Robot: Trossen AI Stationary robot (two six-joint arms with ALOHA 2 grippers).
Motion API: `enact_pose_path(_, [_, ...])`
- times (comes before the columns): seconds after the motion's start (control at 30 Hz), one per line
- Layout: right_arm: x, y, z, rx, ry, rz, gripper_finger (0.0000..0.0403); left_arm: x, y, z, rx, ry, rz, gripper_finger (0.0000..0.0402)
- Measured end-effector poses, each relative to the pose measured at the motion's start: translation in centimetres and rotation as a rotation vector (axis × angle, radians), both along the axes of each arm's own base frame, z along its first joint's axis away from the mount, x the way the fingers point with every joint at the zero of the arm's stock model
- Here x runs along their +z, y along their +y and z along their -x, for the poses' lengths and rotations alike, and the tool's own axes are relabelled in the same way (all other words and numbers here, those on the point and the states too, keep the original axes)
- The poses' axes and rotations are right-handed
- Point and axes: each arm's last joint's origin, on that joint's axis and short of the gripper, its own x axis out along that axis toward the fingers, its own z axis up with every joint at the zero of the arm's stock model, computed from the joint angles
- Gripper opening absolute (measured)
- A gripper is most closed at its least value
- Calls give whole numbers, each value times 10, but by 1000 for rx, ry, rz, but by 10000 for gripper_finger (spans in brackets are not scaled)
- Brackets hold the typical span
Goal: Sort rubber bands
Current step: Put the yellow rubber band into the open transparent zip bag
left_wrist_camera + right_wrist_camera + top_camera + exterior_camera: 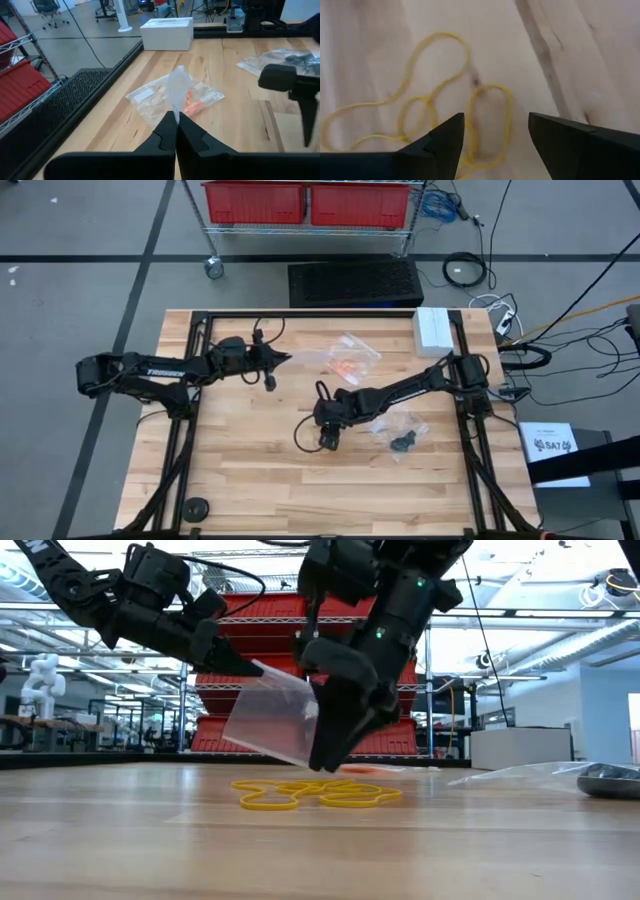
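Observation:
Several thin pale yellow rubber bands (485, 100) lie tangled on the wooden table, seen in the low view as rubber bands (310, 795). My right gripper (495, 135) hangs open just above them, slanting down, with its fingertips (330, 755) clear of the wood. My left gripper (287, 360) is shut on a clear plastic bag (275, 720) to the left of the right gripper. A bag with orange bands (350, 362) lies flat toward the far edge. Another bag with black bands (402, 436) lies to the right. My left gripper pinches the clear bag's upper edge (176, 97) between its two shut fingers. The fingers come nearly level from the table's left, tipped slightly down. The bag hangs below the fingertips (250, 668), slack and clear of the table.
A white box (435, 330) stands at the far right corner. A black cable (303, 435) loops beside the right gripper. A small black disc (196, 507) sits near the front left. A cart with red bins (305, 202) stands beyond the far edge.

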Motion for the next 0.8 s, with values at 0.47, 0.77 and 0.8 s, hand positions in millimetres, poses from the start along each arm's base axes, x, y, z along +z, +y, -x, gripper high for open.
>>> enact_pose_path(0.47, [-28, 6, -6, -61, 34, -11, 171, 0, 0, 0, 0, 3, 2, 2])
enact_pose_path(0.77, [-29, 4, -6, -57, 30, 4, 10, -1, 0, 0, 0, 7, 3, 2])
enact_pose_path(0.8, [-28, 2, -6, -59, 27, 3, 11, -1, 0, 0, 0, 8, 3, 2])
